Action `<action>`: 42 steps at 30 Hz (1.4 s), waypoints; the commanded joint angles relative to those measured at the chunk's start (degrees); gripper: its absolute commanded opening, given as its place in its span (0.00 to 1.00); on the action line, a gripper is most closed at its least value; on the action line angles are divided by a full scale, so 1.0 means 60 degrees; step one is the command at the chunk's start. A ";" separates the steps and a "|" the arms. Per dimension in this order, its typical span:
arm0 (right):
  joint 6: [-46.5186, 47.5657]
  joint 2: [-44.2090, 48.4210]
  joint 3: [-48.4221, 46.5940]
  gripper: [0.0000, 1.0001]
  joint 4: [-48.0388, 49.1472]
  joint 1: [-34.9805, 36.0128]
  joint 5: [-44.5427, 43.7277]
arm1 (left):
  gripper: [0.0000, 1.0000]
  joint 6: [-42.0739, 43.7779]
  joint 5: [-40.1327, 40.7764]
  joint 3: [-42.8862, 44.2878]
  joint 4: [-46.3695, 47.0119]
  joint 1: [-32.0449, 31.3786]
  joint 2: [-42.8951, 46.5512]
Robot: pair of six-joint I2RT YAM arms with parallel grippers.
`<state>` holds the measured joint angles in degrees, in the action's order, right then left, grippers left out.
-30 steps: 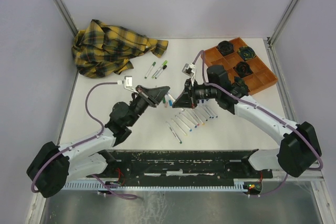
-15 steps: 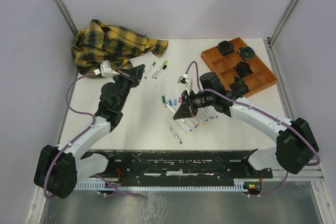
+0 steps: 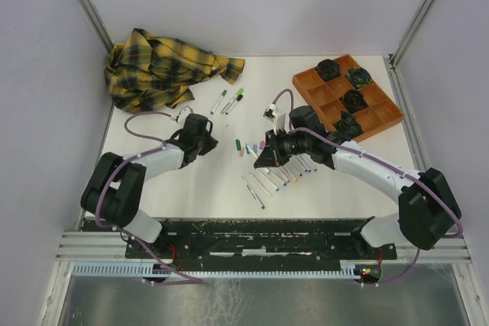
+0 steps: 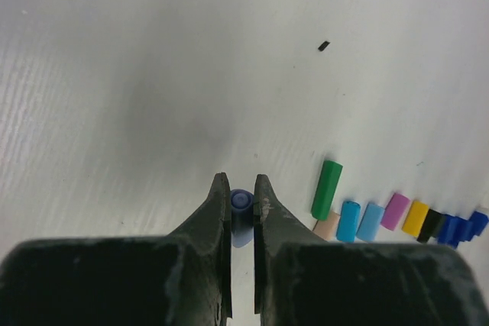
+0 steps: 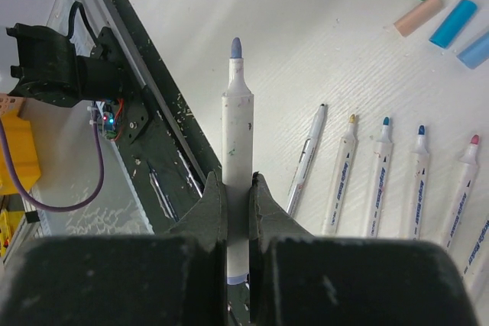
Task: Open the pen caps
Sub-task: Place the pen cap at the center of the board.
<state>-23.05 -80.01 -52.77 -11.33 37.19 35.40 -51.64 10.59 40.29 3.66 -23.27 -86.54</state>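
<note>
I see the loose pen caps (image 4: 372, 221) lined up side by side on the white table (image 4: 153, 74), with a green cap (image 4: 327, 188) at one end. One blue cap (image 4: 241, 202) is pinched in my left gripper (image 4: 241, 184), near that row. My right gripper (image 5: 238, 187) is clamped on an uncapped pen (image 5: 237, 112), beside the bare pens (image 5: 380, 177) lying in a row.

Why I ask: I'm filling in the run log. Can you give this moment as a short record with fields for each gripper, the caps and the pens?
left gripper: shut on a blue cap
right gripper: shut on a white pen, tip bare
loose caps: in a row on the table, a green one at its end
uncapped pens: in a row beside the held pen
three more pens: near the plaid cloth
</note>
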 commanded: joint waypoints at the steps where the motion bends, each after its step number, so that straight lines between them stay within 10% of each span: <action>1: -0.0246 -0.0081 -0.0126 0.00 0.0232 0.0040 -0.0312 | 0.03 0.0714 0.0663 0.1019 -0.0937 -0.0501 -0.0870; 27: -0.0881 -0.0503 0.0024 0.00 0.0408 0.0421 -0.0546 | 0.35 0.1326 0.0729 0.2893 -0.2197 -0.1031 -0.2468; 42: -0.2008 -0.1405 -0.0056 0.02 0.0501 0.1594 -0.1988 | 0.41 0.1936 0.2218 0.0116 -0.1752 -0.1029 0.2506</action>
<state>-32.18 -86.48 -51.59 -9.89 44.64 28.10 -43.88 19.62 48.53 -9.32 -29.34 -82.28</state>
